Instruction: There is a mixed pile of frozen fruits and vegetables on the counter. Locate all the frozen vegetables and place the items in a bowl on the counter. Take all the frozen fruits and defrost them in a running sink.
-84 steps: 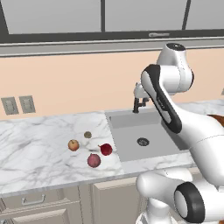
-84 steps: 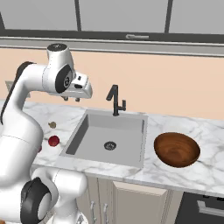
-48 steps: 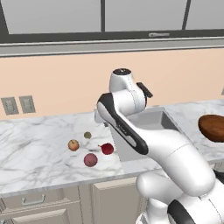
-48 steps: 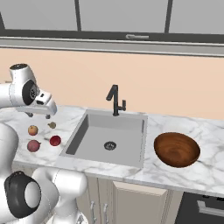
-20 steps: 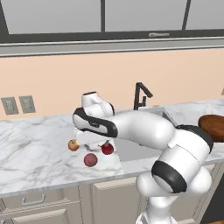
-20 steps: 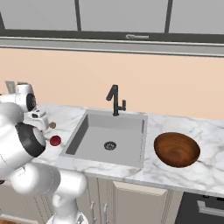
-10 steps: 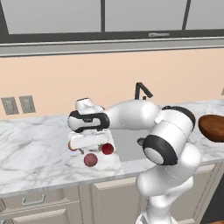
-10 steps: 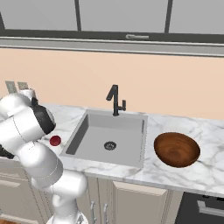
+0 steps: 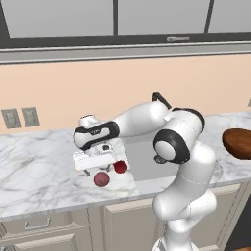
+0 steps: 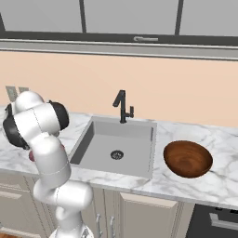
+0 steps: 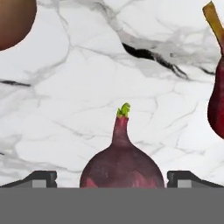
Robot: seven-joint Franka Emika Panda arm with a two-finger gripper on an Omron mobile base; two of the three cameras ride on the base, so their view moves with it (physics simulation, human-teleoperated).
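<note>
We are straddling the round pinkish-purple ball with a green tip (image 11: 122, 164) with our two-finger gripper (image 11: 112, 178) spread wide, risking it rolling off the white marble counter (image 11: 87, 87) toward the dark red stemmed fruit (image 11: 218, 105).

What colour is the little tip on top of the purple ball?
Bright green, on the purple ball; the hand view shows it best.

Two wall outlets (image 9: 20, 117), dark-framed window (image 10: 125, 16), beige backsplash (image 10: 186, 88), oven handle (image 10: 223, 222)
</note>
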